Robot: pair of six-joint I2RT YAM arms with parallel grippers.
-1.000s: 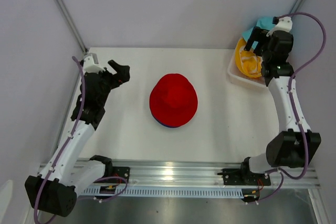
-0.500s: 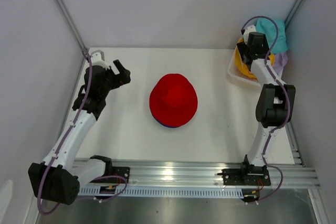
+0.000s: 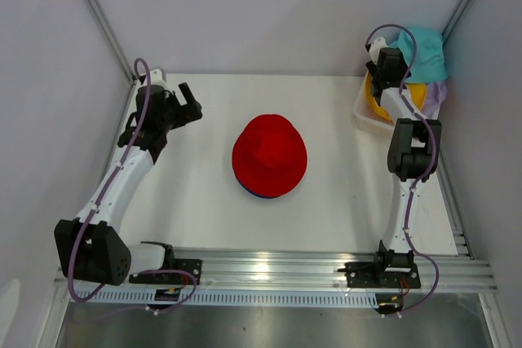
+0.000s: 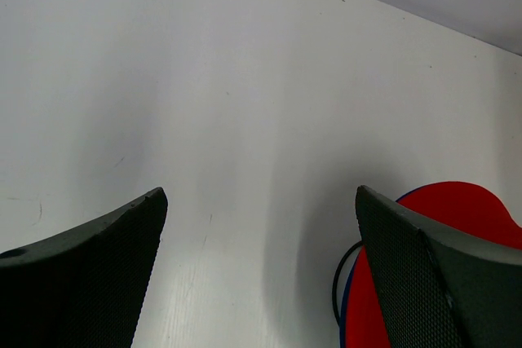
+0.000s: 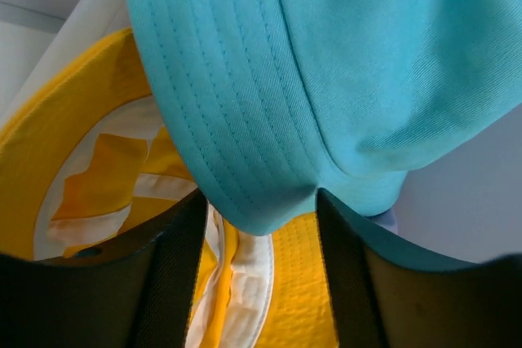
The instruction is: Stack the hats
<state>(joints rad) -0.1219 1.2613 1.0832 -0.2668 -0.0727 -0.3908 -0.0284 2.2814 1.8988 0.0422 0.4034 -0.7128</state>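
Red hat (image 3: 269, 155): we saw it crown up in the middle of the worktop (image 3: 188, 201), resting on a navy hat (image 3: 258, 194) of which only a thin blue edge showed at the near side.
Left hand (image 4: 259, 201): released, its fingers spread wide above bare worktop, left of the red hat and apart from it.
Right hand (image 5: 261, 197): we found it at the far right corner, over the basket (image 3: 361, 114), with the brim of the teal hat (image 3: 424, 48) hanging between its two fingers. It was not yet clenched on the cloth but only closing around it.
Teal hat: uppermost in the basket, draped high towards the far corner.
Yellow hat (image 5: 81, 120): under the teal one, lying open side up, its pale lining showing in the wrist view.
Lavender hat (image 3: 439, 92): we saw only a strip of it at the right edge of the basket, below the teal cloth.
Basket: white, at the far right corner of the worktop, well apart from the red hat.
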